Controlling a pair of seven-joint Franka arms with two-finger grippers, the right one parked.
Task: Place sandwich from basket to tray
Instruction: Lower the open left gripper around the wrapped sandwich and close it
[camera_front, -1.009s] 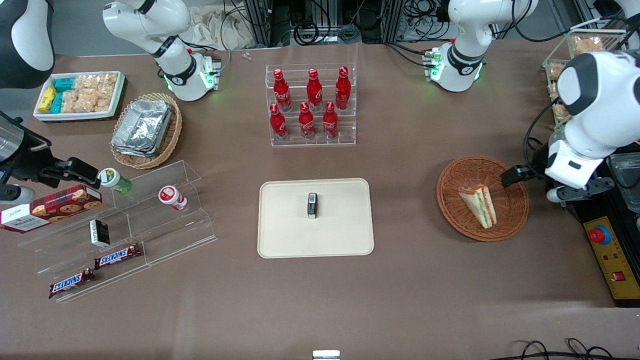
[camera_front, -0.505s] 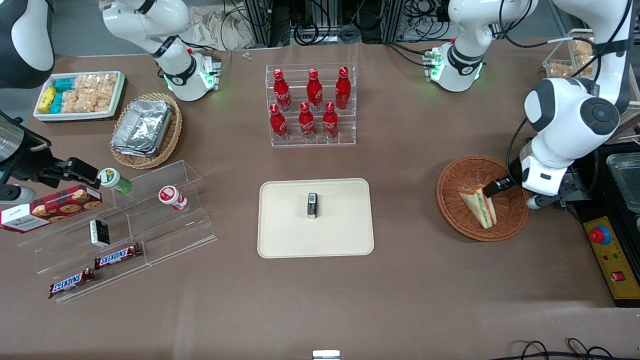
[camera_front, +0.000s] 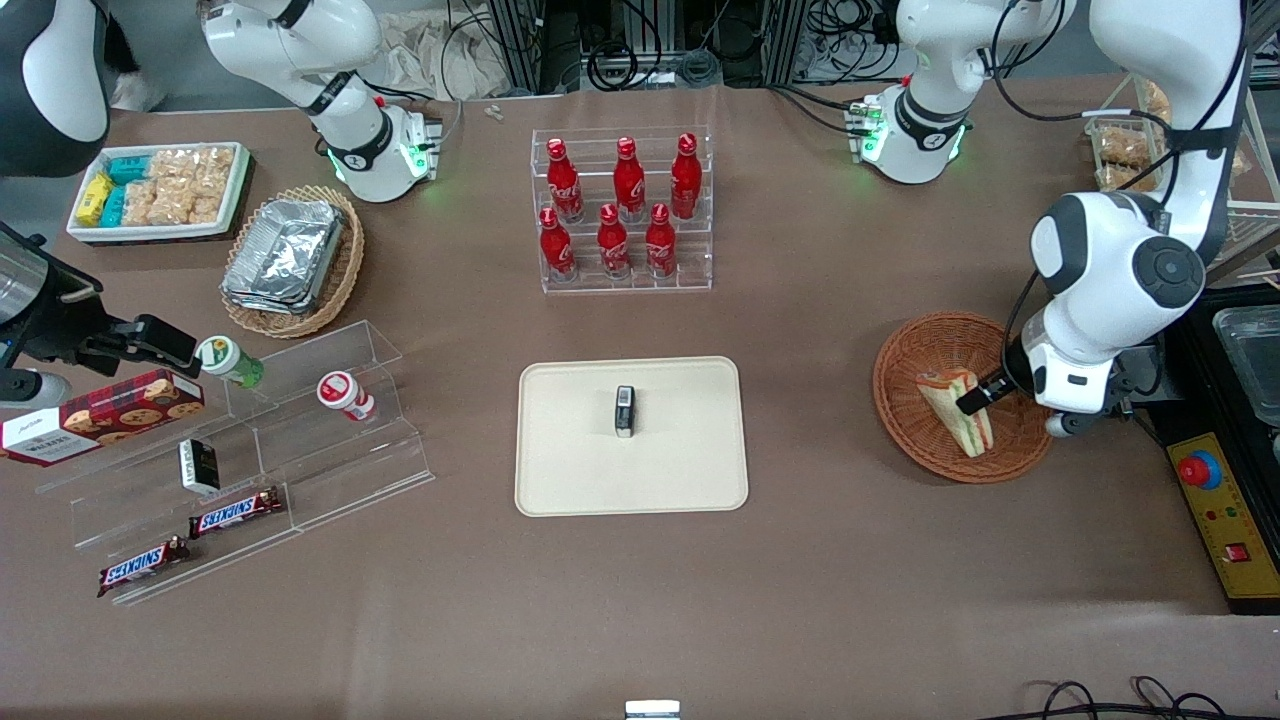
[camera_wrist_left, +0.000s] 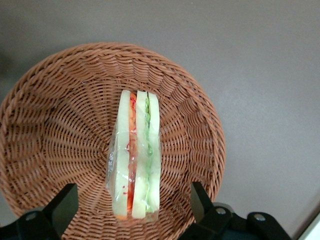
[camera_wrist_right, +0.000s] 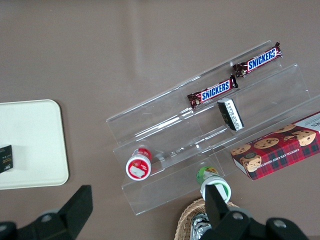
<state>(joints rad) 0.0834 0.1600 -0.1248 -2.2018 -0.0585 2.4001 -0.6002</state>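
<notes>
The sandwich (camera_front: 957, 412) is a wrapped wedge of pale bread with orange-red and green layers, lying in the round reddish-brown basket (camera_front: 925, 350). My left gripper (camera_front: 978, 398) hangs over the basket on the working arm's side of the sandwich. In the left wrist view the sandwich (camera_wrist_left: 135, 159) stands on edge in the basket (camera_wrist_left: 55, 125), and the gripper (camera_wrist_left: 132, 194) is open, with one dark finger on each side of the wedge's wide end and clear gaps between. The beige tray (camera_front: 570, 455) lies mid-table, toward the parked arm's end from the basket.
A small black packet (camera_front: 625, 411) stands on the tray. A clear rack of red bottles (camera_front: 625, 215) is farther from the camera than the tray. A yellow control box (camera_front: 1225, 520) lies beside the basket at the table's working-arm end. Acrylic shelves with snacks (camera_front: 240, 460) stand toward the parked arm's end.
The left arm has come almost straight down, bringing the gripper lower toward the sandwich. The sandwich and basket have not moved.
</notes>
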